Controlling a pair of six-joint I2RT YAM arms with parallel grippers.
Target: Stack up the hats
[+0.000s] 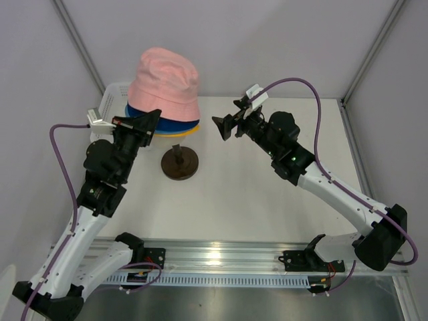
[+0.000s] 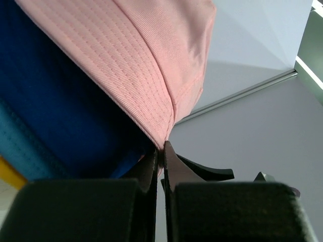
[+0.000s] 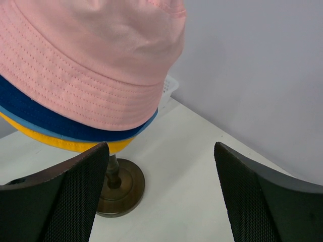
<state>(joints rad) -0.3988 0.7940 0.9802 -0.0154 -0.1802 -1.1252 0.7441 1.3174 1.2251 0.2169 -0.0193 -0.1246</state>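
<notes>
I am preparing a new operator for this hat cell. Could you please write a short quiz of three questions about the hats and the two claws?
1. True or false: the right claw is shut on a hat.
2. Whose brim does the left claw pinch? A) yellow B) pink C) navy
3. Fill in: the bottom hat is ___.
Key: 1 false, it is open and apart from the hats; 2 B, the pink hat; 3 the yellow hat.
</notes>
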